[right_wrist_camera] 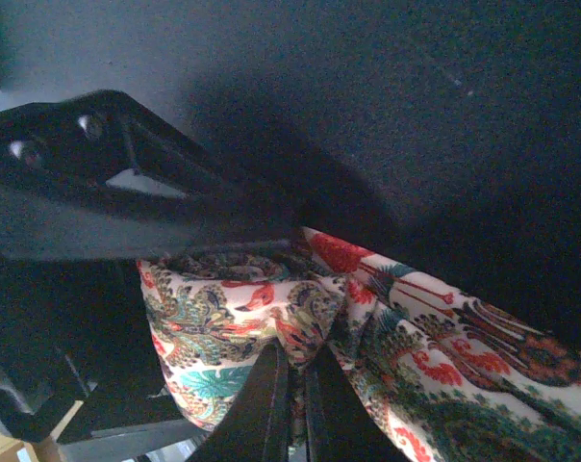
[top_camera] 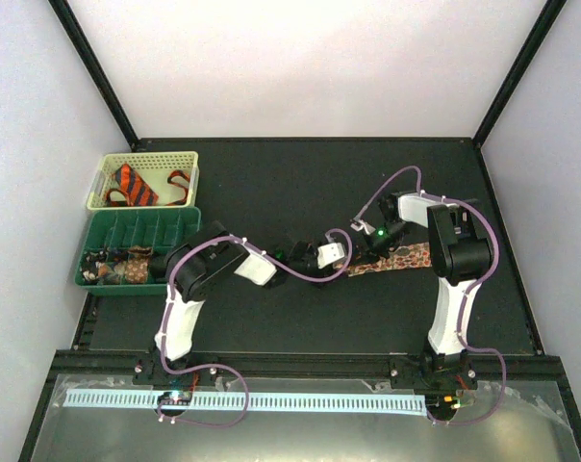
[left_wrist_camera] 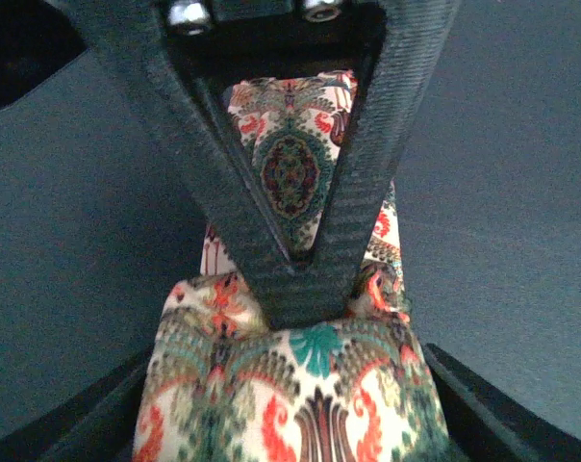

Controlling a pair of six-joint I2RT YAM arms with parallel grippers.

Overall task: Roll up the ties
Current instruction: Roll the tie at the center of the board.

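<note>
The widest free room on the desk (top_camera: 300, 173) is the upper middle and upper right of the top view, bare right up to the white walls (top_camera: 300, 58). At the left edge a cream basket (top_camera: 146, 157) and a green tray (top_camera: 141, 229) just below it block the way (both hold fabric). The centre is crowded: the left pincer (top_camera: 351, 258) and right pincer (top_camera: 366, 243) meet over the patterned tie (top_camera: 401, 258), with purple cables (top_camera: 387, 181) looping above them. The lower centre, between the two arm bases, lies open. The strip to the right of the right arm (top_camera: 459, 260) is narrow.
</note>
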